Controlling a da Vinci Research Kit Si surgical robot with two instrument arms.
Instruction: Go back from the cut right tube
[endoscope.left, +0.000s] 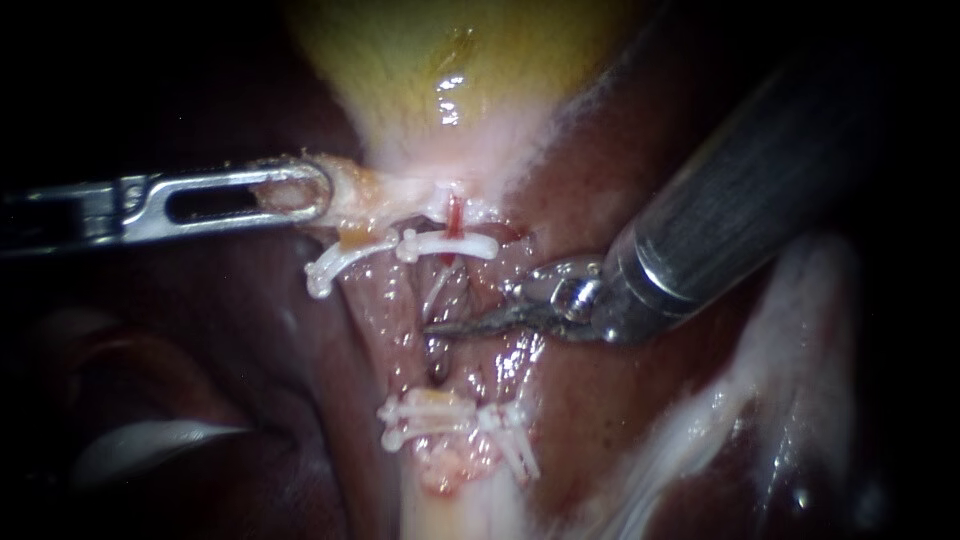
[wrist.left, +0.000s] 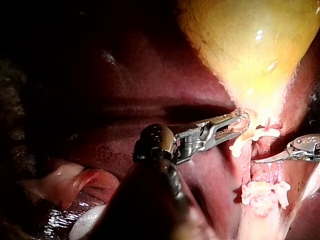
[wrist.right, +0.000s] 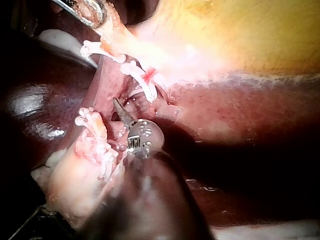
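Far left: left instrument (endoscope.left: 318, 190) coming in level from the left edge. Slotted pincer closed on a tag of pale tissue (endoscope.left: 352, 195) just under the yellow gallbladder (endoscope.left: 450, 60). From the left wrist, tissue gripped from both sides at the very tip.

Just below and right of that tip: a slanted clip (endoscope.left: 330, 265), white, one end hanging lower toward the dark liver (endoscope.left: 200, 340).

Centre: an upper clip (endoscope.left: 450, 245) lying crosswise, with a short red stub above it, close under the gallbladder's pale neck. Beneath it, the cut right tube (endoscope.left: 441, 290), showing only as a thin whitish strand trailing down into a wet, open trough of pink tissue. Farther down the trough, well apart from the upper clip, a cluster of lower clips (endoscope.left: 440, 415) across a pale stump.

Right of centre: right instrument (endoscope.left: 440, 327), with thin pointed blades aimed leftward into the gap between the upper clip and the lower clips. Pincer closed, blades lying together with nothing held. Tip just beside the whitish strand; cannot tell whether touching the wet tissue under it. Same closed, empty tip seen from the right wrist, between the two clip groups.

Far right: broad grey shaft rising to the upper right corner, over dark red liver with pale streaks alongside.
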